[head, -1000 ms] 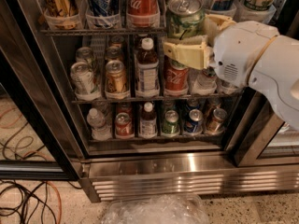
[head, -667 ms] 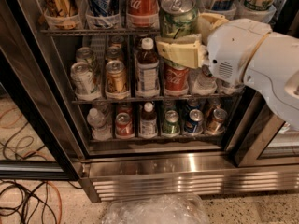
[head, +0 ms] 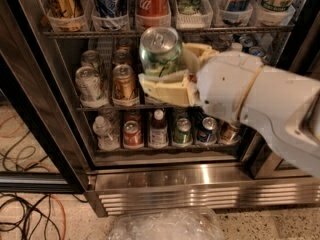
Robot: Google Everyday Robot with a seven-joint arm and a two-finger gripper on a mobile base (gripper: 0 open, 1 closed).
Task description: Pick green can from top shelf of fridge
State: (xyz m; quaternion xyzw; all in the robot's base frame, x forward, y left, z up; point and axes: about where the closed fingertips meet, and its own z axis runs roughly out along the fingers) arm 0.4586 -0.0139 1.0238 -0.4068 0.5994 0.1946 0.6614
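Note:
My gripper [head: 172, 71] is shut on the green can [head: 160, 54], a pale green and white can with a silver pull-tab top. I hold it upright in front of the open fridge [head: 165, 179], below the top shelf [head: 90, 33] and at the height of the middle rack. One cream finger [head: 165, 91] shows under and in front of the can, the other behind it on the right. My white arm [head: 260, 109] comes in from the right and hides part of the middle rack. The top shelf's whitish tubs hold several cans.
The middle rack holds cans at the left [head: 89, 84]. The bottom rack holds small cans and bottles [head: 159, 129]. The dark door frame [head: 35, 109] stands at the left. Cables [head: 30, 209] lie on the floor. A crumpled clear plastic sheet [head: 165, 226] lies below the ribbed base panel.
The gripper, holding the green can, has moved left and toward the camera, away from the top shelf. The can now appears larger and further out of the fridge.

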